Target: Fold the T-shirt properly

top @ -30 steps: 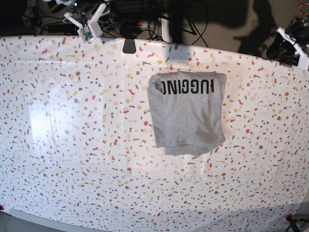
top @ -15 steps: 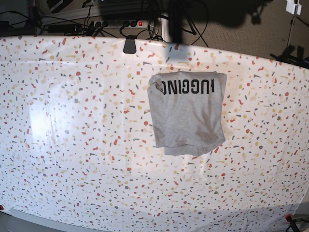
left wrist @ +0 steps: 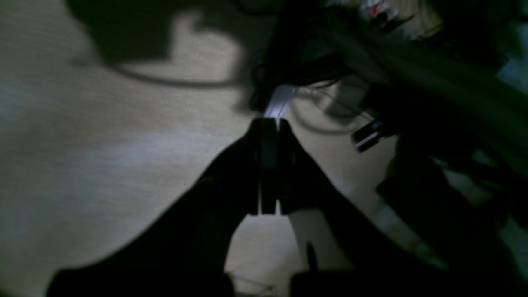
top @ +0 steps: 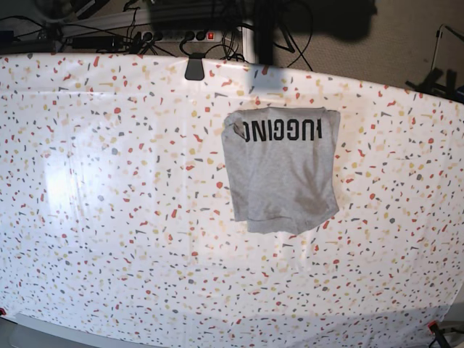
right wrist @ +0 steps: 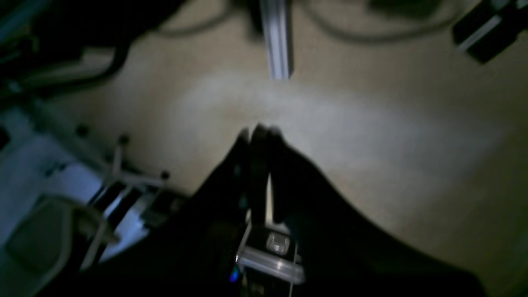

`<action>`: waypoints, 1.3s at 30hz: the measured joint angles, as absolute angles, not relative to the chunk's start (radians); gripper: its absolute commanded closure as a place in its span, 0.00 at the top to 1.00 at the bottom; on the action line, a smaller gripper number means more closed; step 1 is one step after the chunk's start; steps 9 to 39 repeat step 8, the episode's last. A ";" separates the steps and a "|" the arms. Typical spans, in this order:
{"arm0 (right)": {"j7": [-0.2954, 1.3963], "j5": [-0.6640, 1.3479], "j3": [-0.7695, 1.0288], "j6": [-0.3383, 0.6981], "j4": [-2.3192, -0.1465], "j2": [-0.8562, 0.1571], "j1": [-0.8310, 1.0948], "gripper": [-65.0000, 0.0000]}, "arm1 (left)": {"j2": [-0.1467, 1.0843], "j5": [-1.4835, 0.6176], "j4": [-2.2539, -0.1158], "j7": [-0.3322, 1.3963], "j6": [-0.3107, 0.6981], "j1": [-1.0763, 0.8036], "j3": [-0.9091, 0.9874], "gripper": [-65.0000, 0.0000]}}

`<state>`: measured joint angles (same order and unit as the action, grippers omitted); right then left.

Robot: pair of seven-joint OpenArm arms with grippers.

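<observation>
The grey T-shirt (top: 281, 170) lies folded into a compact rectangle on the table (top: 109, 217), right of centre toward the far edge. Black block lettering runs across its far part. Neither gripper shows in the base view. In the left wrist view the left gripper (left wrist: 268, 123) is a dark silhouette with its jaws pressed together over the floor, holding nothing. In the right wrist view the right gripper (right wrist: 258, 132) is also shut and empty, over beige floor. The T-shirt is out of both wrist views.
The table has a white cover with coloured terrazzo speckles. A black clamp (top: 193, 69) sits on its far edge. Cables and a power strip (top: 181, 35) lie behind it. A pale rail (right wrist: 277, 39) and cables (left wrist: 313, 66) show on the floor.
Both arms have withdrawn out of the base view: the one at top left left first, then the one at top right. The T-shirt has not moved.
</observation>
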<state>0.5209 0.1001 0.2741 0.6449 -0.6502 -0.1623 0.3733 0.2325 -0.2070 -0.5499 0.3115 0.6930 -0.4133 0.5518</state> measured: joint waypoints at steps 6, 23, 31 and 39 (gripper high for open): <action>0.511 0.079 0.274 0.610 -0.473 -0.174 0.207 0.00 | 0.209 -0.136 -0.388 0.263 0.550 -0.274 0.430 0.00; 0.511 0.080 0.274 0.613 -0.456 -0.172 0.179 0.00 | 0.187 -0.134 -0.376 0.264 0.470 -0.242 0.378 0.00; 0.511 0.080 0.274 0.613 -0.456 -0.172 0.179 0.00 | 0.187 -0.134 -0.376 0.264 0.470 -0.242 0.378 0.00; 0.511 0.080 0.274 0.613 -0.456 -0.172 0.179 0.00 | 0.187 -0.134 -0.376 0.264 0.470 -0.242 0.378 0.00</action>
